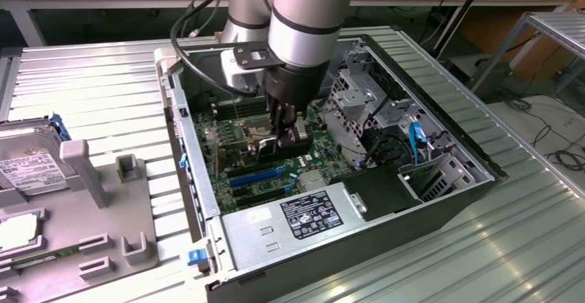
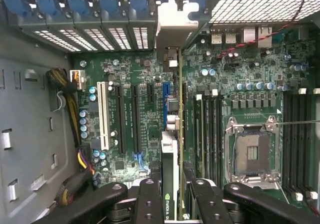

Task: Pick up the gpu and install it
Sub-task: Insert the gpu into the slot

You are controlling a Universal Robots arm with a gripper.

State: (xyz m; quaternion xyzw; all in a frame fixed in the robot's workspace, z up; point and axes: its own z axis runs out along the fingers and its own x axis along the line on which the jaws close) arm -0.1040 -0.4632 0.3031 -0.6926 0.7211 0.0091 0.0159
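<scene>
The graphics card stands edge-on, clamped in my gripper, which is closed on it. It hangs just below me inside the computer case, over the slots of the green board. Pickup is done. I judge it not yet pressed home.

gpu face hidden, claw cut off
</scene>
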